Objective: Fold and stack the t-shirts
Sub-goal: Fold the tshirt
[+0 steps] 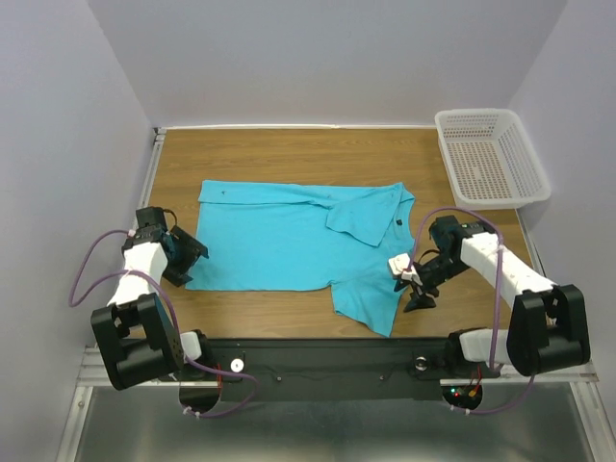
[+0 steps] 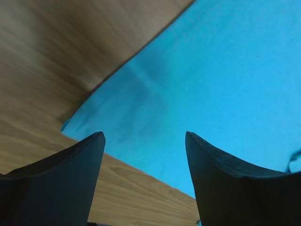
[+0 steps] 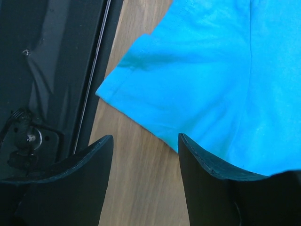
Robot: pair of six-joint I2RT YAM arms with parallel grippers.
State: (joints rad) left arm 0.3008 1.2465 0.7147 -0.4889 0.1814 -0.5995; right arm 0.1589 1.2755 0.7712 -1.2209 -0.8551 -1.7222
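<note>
You have one white plastic mesh basket (image 1: 478, 114), rectangular, just beyond the shirt's right end. One turquoise collared t-shirt (image 1: 279, 241) of smooth cloth lies spread on the wooden table (image 1: 289, 154). Your left gripper (image 2: 143, 136) is at its left hem, jaws apart. Your right gripper (image 3: 145, 139) is over its near sleeve, also parted.

The top camera looks down from high behind the near edge onto the whole tabletop (image 1: 289, 159). Each wrist camera sits close above it: the left pincer (image 2: 143, 135) frames a corner of the shirt (image 1: 279, 241), the right pincer (image 3: 145, 137) its sleeve edge. All three views share the shirt.
</note>
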